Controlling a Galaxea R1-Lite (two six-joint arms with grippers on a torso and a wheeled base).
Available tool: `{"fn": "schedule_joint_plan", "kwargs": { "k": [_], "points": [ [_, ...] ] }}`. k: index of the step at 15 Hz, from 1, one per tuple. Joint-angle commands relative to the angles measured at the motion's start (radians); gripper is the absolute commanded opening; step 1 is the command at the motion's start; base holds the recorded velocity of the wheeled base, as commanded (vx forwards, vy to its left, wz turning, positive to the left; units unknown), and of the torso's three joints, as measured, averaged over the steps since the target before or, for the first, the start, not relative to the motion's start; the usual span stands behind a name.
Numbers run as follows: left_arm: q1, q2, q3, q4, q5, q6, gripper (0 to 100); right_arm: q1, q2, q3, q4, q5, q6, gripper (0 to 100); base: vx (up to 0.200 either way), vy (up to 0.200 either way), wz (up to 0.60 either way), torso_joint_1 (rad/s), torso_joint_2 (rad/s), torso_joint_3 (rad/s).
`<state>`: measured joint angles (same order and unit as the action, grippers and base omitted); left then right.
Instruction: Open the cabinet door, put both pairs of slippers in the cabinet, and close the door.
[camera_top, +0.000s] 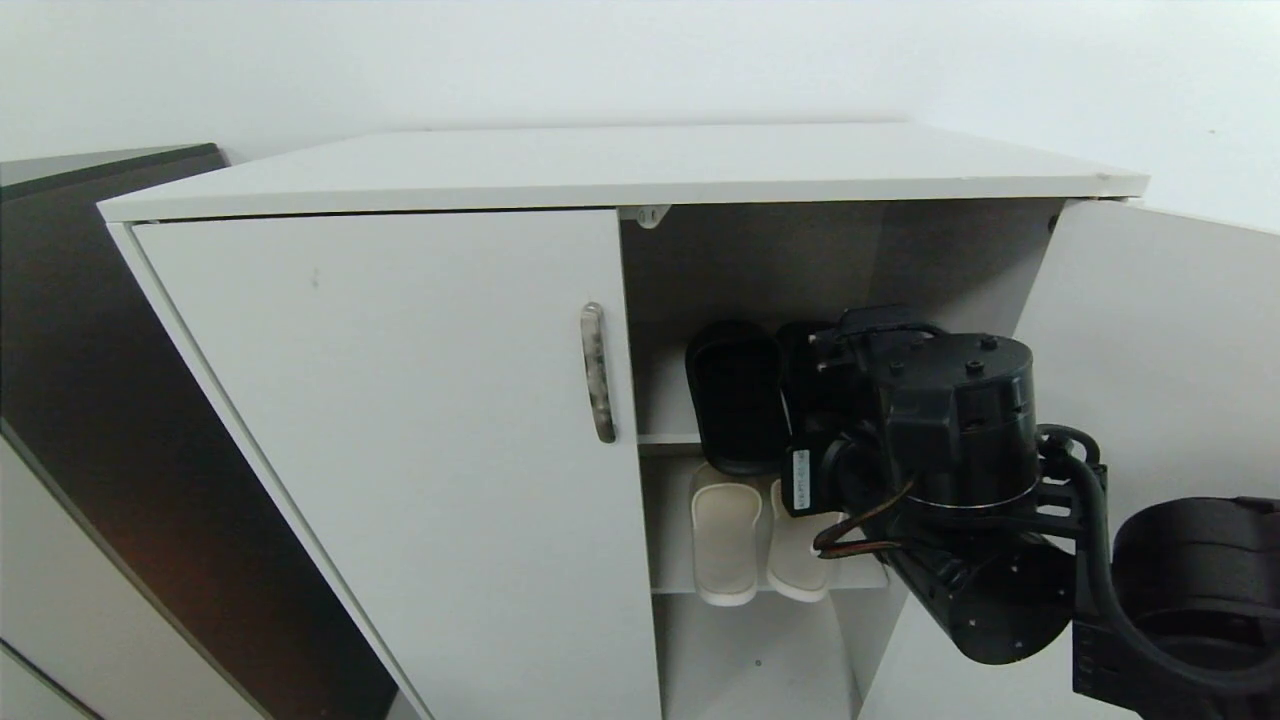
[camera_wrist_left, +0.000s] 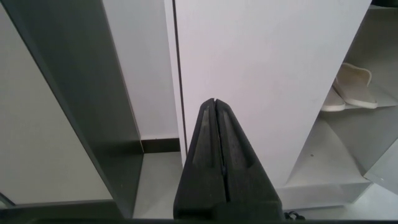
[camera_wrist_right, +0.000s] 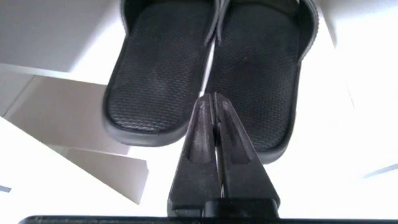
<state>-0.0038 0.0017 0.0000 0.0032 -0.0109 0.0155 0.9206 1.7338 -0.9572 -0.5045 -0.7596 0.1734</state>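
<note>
Both pincers are pressed shut with nothing between their fingers. The left gripper (camera_wrist_left: 214, 102) hangs low in front of the closed left door (camera_top: 400, 420). The right gripper (camera_wrist_right: 215, 99) sits inside the cabinet (camera_top: 600, 165), its tip right at the heels of the black slippers (camera_wrist_right: 155, 68), over the gap between the pair. I cannot tell whether it touches them.

Beyond it, the black pair lies side by side on the upper shelf, toes inward, heels seeming to stick out a little past the shelf edge. The white slippers (camera_top: 725, 540) lie on the shelf below, also heels outward. The right door (camera_top: 1150, 340) stands wide open beside the right arm.

With both pairs inside, what seems left is backing out and closing the door. The main risk is the retreat. The tip is so close to the black heels that a pull-back with any downward or sideways drift could catch a heel and drag a slipper off the shelf, perhaps onto the white pair. If the heels do overhang, the closing door could hit them and stop short or shove them askew.
</note>
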Motion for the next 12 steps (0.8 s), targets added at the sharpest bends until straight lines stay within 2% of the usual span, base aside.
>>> {"fn": "schedule_joint_plan", "kwargs": {
  "k": [1,3,12],
  "points": [
    [0.001,0.000,0.000,0.000,0.000,0.000,0,0.003,0.016,0.006,-0.009,-0.001,0.000,0,0.000,0.000,0.00,0.000,0.00,0.000],
    [0.001,0.000,0.000,0.000,0.000,0.000,0,0.003,0.023,0.008,-0.012,0.000,0.000,0,0.000,0.000,0.00,0.000,0.00,0.000],
    [0.001,0.000,0.000,0.000,-0.001,0.000,0,0.009,0.021,0.017,-0.017,-0.001,0.001,0,-0.200,0.000,0.00,0.005,0.00,0.002]
  ]
}}
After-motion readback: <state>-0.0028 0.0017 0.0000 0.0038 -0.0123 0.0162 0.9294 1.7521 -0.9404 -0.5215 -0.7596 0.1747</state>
